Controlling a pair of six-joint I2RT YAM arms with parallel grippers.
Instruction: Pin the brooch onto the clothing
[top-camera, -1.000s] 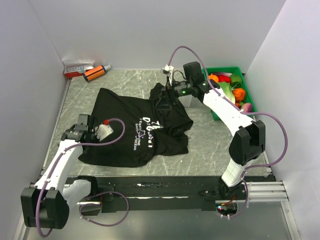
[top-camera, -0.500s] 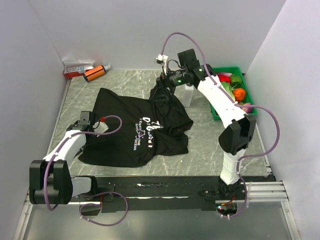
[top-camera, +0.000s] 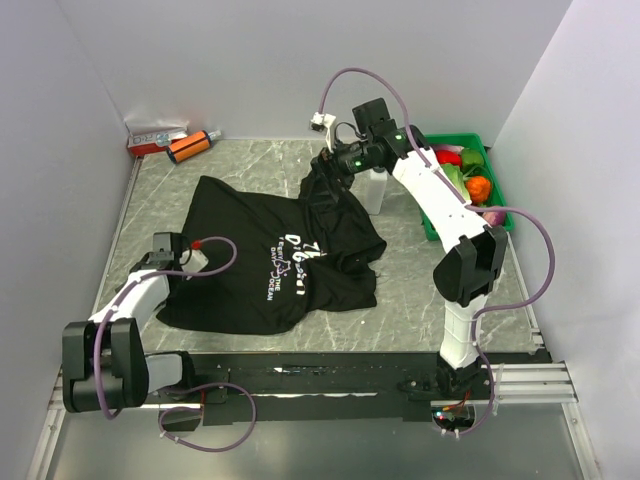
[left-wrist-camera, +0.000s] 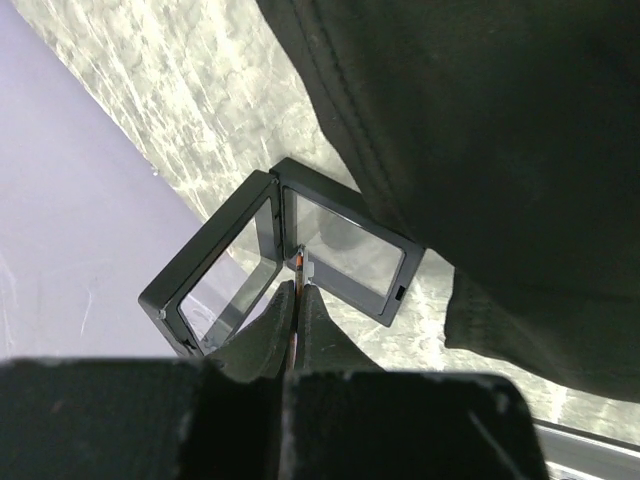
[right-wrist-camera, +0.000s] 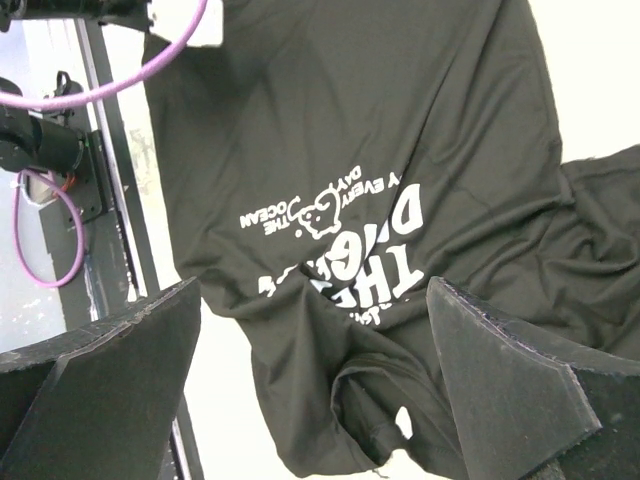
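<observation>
the black t-shirt (top-camera: 260, 240) lies spread across the middle of the grey marbled table (top-camera: 420, 270), white lettering (right-wrist-camera: 350, 220) up. its far right shoulder is bunched into a raised ridge, and its near hem stops short of the table's near edge.

the left gripper (left-wrist-camera: 298, 285) sits low at the shirt's left edge, close to the left wall. its fingers are pressed together on a thin orange-tipped sliver (left-wrist-camera: 297, 262), too small to tell whether it is the brooch. the tips meet the hinge line of an open black-framed display box (left-wrist-camera: 345, 250) with clear panels. the shirt's stitched hem runs along the box's far frame, touching it or just overlapping; i cannot tell which. only a narrow strip of table shows between box and wall.

the right gripper (top-camera: 335, 163) hangs above the bunched shoulder with its fingers (right-wrist-camera: 110, 390) spread wide apart, nothing between them, the shirt well below. a clear bottle (top-camera: 376, 190) stands just beside the shirt's right edge, under that arm. a green bin (top-camera: 495, 175) of toy vegetables sits against the right wall.

bare table shows to the right of the shirt, between it and the bin, and in the far left corner up to an orange bottle (top-camera: 192, 145) and a red-and-white box (top-camera: 155, 137) by the back wall.
</observation>
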